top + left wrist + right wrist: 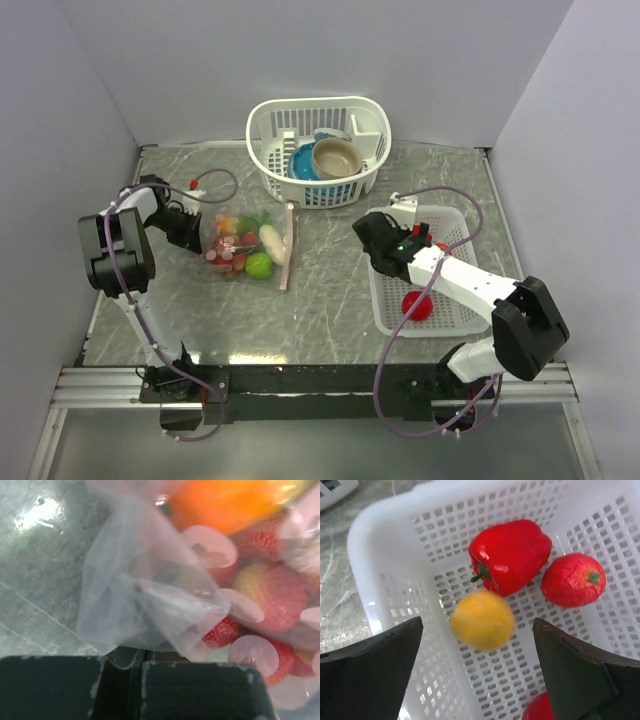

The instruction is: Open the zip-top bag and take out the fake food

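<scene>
**Bag pinched at left, jaws wide over tray at right**

Left of centre on the grey marbled tabletop (pixel 330 290): small clear floppy zip-top bag (pixel 245 245), lying flat, with its thin pink zip strip (pixel 290 245) along the side toward the tabletop's middle. Packed inside: glossy plastic fake food (pixel 270 595), namely strawberries, something orange and a green piece. Left gripper (pixel 140 667) at the bag's left end, clamped on a crumpled fold of the plastic.

Near the right edge: shallow white mesh tray (pixel 455 320), holding a glossy red plastic pepper (pixel 510 555), a round red plastic fruit (pixel 573 580) and a round yellow plastic fruit (pixel 485 610), this last blurred. Right gripper (pixel 477 627) hovering above the tray, jaws spread wide, the yellow fruit between them and touching neither.

At the far edge: tall white mesh basket (pixel 270 130) with a blue bowl (pixel 303 165) and a tan bowl (pixel 337 157) inside.
</scene>
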